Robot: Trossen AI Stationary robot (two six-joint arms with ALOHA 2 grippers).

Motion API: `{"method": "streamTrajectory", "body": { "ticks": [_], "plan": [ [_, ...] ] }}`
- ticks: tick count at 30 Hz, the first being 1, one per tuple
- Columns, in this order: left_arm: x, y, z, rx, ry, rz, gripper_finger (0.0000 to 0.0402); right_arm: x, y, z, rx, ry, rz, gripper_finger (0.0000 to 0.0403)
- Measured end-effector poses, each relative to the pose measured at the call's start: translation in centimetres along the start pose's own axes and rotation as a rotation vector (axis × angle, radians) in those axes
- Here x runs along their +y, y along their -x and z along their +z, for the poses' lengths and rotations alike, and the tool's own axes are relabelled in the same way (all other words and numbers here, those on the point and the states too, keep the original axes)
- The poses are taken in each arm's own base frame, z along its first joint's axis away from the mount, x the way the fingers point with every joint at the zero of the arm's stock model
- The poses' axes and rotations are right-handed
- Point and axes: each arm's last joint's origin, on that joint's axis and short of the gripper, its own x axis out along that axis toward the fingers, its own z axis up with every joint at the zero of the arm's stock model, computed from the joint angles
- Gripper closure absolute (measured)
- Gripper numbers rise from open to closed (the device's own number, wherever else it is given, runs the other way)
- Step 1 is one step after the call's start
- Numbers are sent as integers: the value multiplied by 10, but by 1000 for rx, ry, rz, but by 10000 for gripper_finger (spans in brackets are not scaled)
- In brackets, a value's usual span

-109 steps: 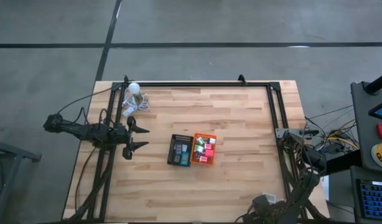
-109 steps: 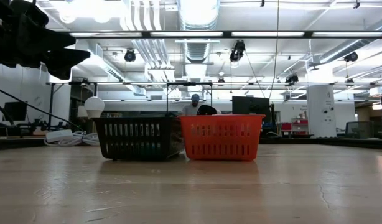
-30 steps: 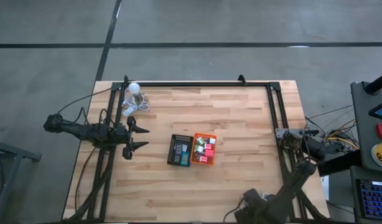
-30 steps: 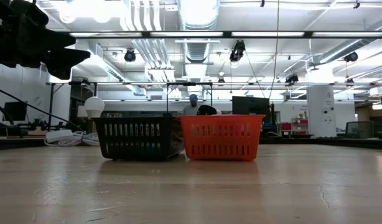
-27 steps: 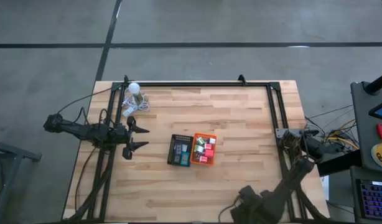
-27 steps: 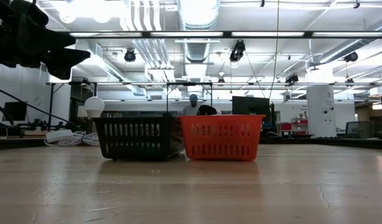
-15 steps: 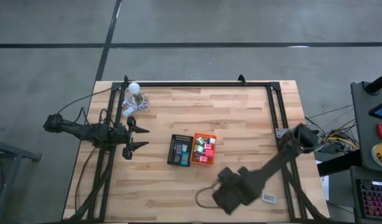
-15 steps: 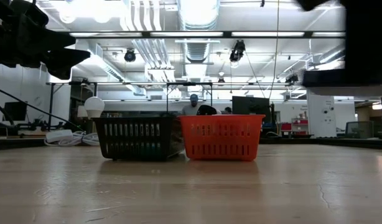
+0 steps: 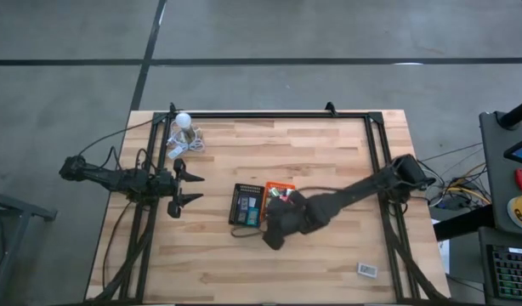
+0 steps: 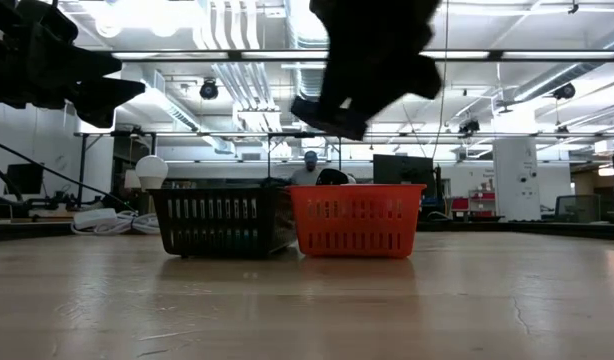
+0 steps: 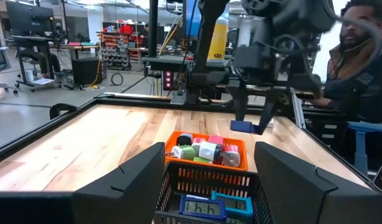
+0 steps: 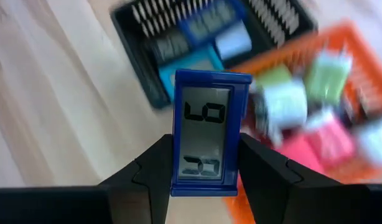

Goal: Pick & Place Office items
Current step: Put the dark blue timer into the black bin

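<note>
Right gripper (image 12: 205, 163) hovering over the two trays mid-bench, jaws clamped on the sides of a small blue-framed LCD clock (image 12: 209, 132), flat rectangular, display facing the wrist cam; same blue piece visible under the right arm in the left wrist view (image 11: 245, 127). Judging the step as carry-to-drop: clock looks bound for the black slotted plastic tray (image 9: 243, 204), which already holds similar flat blue and teal display pcs. Best approach: centre over the black tray, come down low w/ the clock kept level, release only once inside the rim, then lift straight up. Orange slotted plastic tray (image 9: 280, 202) sits touching the black one, full of green, white and pink blocks, so drifting sideways risks a drop in the wrong bin or a clip on the shared wall. Left gripper (image 9: 183, 189) parked near the bench's left edge, jaws spread wide, holding nothing, well apart from the trays. White ball w/ coiled grey cable (image 9: 183, 129) at the far-left corner, no obstacle. One small grey rectangular item (image 9: 367, 270) lying alone near the bench's near-right corner, not yet collected. Person seated beyond the bench, clear of the arms.
</note>
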Motion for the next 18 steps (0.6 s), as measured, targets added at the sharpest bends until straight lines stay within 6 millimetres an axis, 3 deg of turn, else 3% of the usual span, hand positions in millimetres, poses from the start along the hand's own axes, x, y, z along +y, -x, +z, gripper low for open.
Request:
{"method": "streamTrajectory", "body": {
  "ticks": [8,18],
  "plan": [
    [0,0,0,0,0,0,149,-13,-11,37,-103,81,47,244],
    [0,0,0,0,0,0,149,-23,-16,59,-172,198,55,246]
  ]
}}
